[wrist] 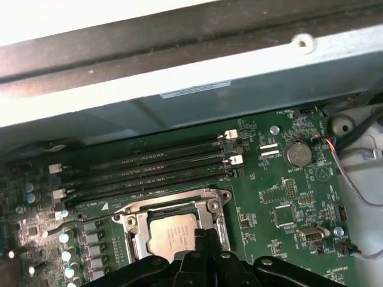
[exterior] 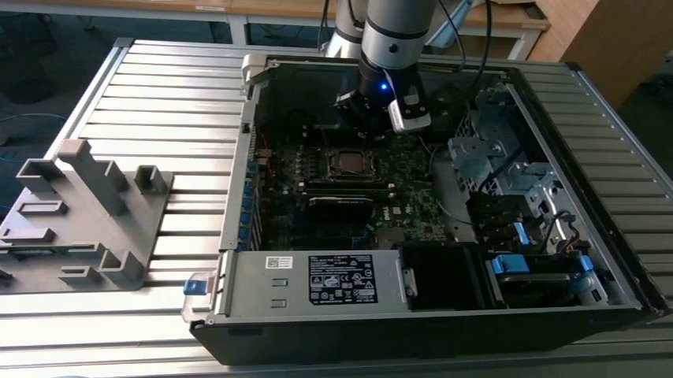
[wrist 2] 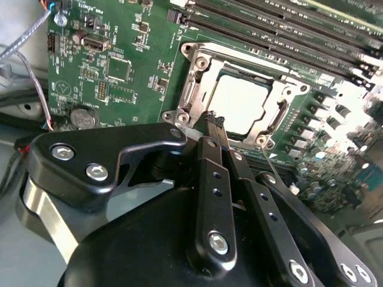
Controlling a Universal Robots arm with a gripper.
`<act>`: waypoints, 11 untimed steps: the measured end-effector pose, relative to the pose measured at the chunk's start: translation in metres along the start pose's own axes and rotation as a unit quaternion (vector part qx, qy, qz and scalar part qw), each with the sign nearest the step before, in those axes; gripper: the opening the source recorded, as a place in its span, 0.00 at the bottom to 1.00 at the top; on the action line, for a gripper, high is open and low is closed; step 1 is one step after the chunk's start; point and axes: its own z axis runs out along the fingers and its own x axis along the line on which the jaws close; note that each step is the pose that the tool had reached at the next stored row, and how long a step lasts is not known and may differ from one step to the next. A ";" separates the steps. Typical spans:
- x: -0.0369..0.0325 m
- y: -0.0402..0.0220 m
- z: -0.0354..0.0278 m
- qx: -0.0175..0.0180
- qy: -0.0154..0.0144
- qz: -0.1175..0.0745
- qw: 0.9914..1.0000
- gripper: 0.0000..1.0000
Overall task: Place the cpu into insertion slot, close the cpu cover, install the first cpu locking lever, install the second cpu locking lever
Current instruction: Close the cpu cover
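The cpu (wrist 2: pixel 239 103) lies flat in the insertion slot (exterior: pixel 347 162) on the green motherboard, its pale metal top showing through the window of the cpu cover (wrist 2: pixel 197 78). That silver cover is down flat around the chip (wrist: pixel 172 230), with its frame (wrist: pixel 173 202) visible in both wrist views. My gripper (wrist 2: pixel 214 121) hovers just beside one edge of the socket, shut with nothing between its black fingers (wrist: pixel 200 239). Seen from the exterior view, the gripper (exterior: pixel 358 126) hangs inside the open case, just behind the socket. I can make out one of the locking levers, but I cannot make out the other.
Long black memory slots (wrist: pixel 143 170) run beside the socket. A coin battery (wrist: pixel 297 153) and loose wires (wrist 2: pixel 24 42) sit on the other side. The case wall (wrist: pixel 179 95), a drive cage (exterior: pixel 494 165) and power supply (exterior: pixel 315 279) hem the board in. A grey fixture (exterior: pixel 84 213) stands outside.
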 end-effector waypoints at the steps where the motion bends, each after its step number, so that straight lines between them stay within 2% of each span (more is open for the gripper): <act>1: 0.0000 0.0000 0.0000 0.000 0.000 -0.001 1.000 0.11; 6: 0.0000 0.0000 0.0000 0.000 0.000 -0.002 1.000 0.11; 9: 0.0000 0.0000 0.0002 0.000 0.001 -0.020 1.000 0.11; 11: 0.0000 0.0000 0.0003 0.001 0.002 -0.037 0.999 0.11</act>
